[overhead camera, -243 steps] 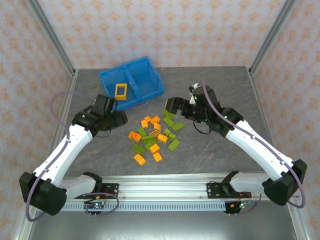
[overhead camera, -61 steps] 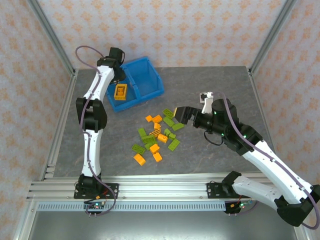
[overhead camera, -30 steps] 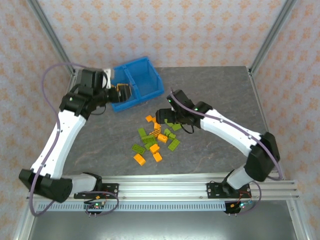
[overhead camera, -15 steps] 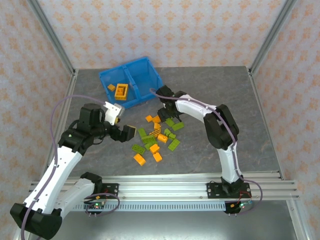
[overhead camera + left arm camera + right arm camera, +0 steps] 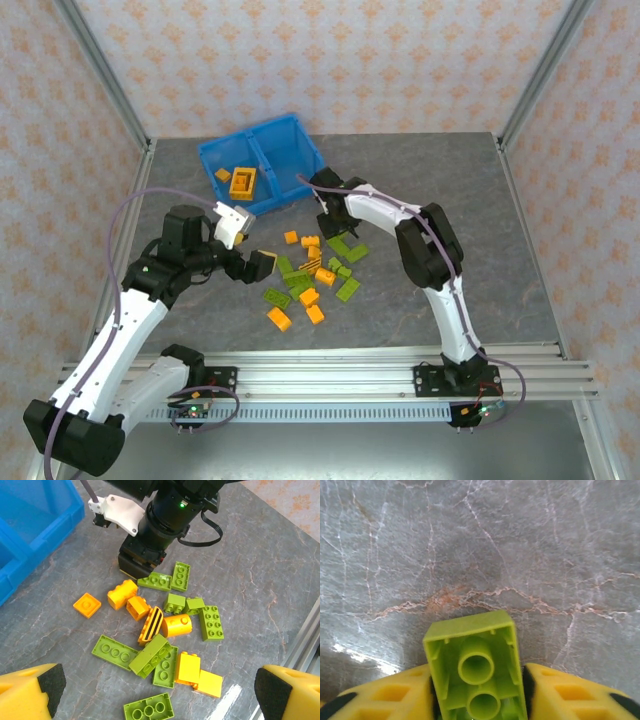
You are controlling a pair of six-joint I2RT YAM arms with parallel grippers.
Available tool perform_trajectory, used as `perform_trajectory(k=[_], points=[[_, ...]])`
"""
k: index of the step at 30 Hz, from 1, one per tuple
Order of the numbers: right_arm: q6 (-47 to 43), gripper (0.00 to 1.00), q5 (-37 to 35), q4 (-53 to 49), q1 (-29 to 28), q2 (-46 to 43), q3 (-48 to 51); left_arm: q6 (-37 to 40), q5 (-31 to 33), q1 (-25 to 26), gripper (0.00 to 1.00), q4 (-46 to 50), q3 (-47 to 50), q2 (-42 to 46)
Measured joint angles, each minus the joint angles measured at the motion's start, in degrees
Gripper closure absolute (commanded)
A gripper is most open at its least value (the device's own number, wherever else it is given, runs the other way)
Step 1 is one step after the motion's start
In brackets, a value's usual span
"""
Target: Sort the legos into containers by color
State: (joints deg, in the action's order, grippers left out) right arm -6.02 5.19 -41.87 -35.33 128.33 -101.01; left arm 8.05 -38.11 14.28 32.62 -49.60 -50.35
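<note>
Tabletop (image 5: pixel 450 190): grey marbled slab. Its right half and far strip are bare and give wide room. An aluminium rail (image 5: pixel 330 375) runs along the near edge.

Blue bin (image 5: pixel 310 160): far-left of the slab, set askew, with a divider down the middle. The left compartment holds an orange frame (image 5: pixel 241 182) and a small orange brick (image 5: pixel 222 174) beside it.

Legos (image 5: pixel 315 270): orange and green bricks scattered loosely mid-slab, near-right of the bin and well clear of every edge.

Left claw (image 5: pixel 250 243): fingers spread wide, nothing between them. It hangs at the pile's left margin, with bare slab to its left.

Right claw (image 5: pixel 477 690): pressed onto a lime green brick (image 5: pixel 476 670) pinched between both pads, hollow underside toward the wrist camera. It sits between the bin's near-right corner and the pile's far edge, over bare slab.
</note>
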Motion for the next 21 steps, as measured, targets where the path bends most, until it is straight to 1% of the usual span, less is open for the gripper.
perform_trajectory(k=[3,8,12,15,18,21], points=[[0.2,0.68,-0.2,-0.3,0.0,0.0,-0.3,0.0,0.7,0.0,0.0,-0.4,0.0,0.2],[1.1,0.7,-1.8,-0.4,0.1,-1.3,-0.2,0.0,1.0,0.0,0.0,-1.3,0.4,2.2],[3.8,0.69,-1.1,0.7,0.1,-7.5,-0.2,0.0,0.9,0.0,0.0,-2.4,1.2,4.8],[7.3,0.69,0.4,4.8,0.1,-14.1,-0.3,0.0,0.9,0.0,0.0,-3.3,1.4,5.9],[10.4,0.69,1.0,8.9,0.1,-16.8,-3.8,-0.1,0.9,0.0,0.0,-4.2,1.4,6.3],[12.2,0.69,0.7,11.8,0.1,-14.4,-10.1,-0.2,1.2,0.0,0.0,-4.2,1.4,6.3]])
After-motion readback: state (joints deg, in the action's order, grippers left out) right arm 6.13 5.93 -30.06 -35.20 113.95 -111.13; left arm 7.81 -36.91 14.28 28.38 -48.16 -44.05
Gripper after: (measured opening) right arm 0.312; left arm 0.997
